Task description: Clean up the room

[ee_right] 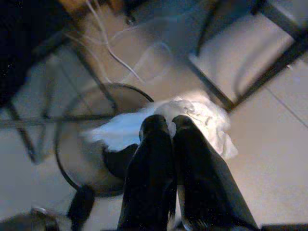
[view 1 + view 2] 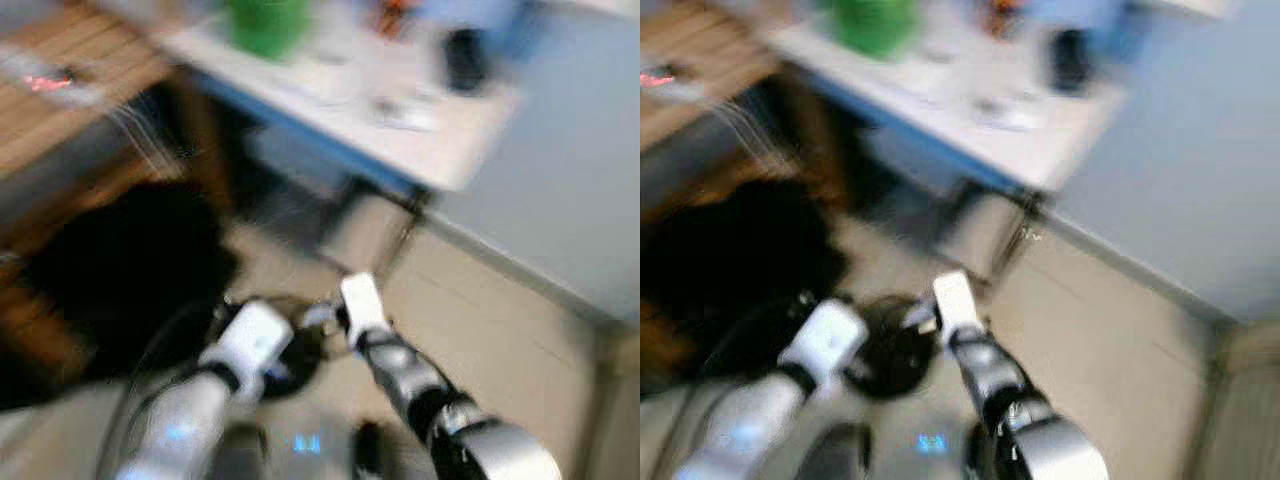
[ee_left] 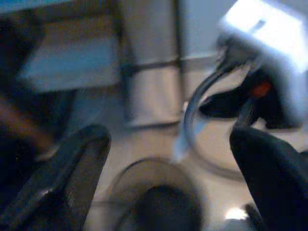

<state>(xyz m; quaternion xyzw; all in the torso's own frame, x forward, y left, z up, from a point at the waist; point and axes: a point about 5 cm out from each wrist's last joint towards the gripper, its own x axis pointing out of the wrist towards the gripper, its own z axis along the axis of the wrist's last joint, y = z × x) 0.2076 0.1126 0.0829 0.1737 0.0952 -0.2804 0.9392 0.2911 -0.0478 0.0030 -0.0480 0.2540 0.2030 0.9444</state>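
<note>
In the right wrist view, a crumpled white tissue (image 1: 204, 120) is seen pinched between the closed black fingers (image 1: 154, 159) of the right gripper (image 1: 166, 126), held over the round dark wire-rimmed bin (image 1: 72, 159) on the pale tiled floor (image 1: 279, 159). In the left wrist view, the left gripper (image 3: 168, 159) is shown spread wide, nothing between its fingers (image 3: 72, 168), above the same bin. In the blurred head views, both silver arms are seen at lower centre of the frame, while a white table (image 2: 440, 150) with a green object (image 2: 265, 25) is placed at the top.
</note>
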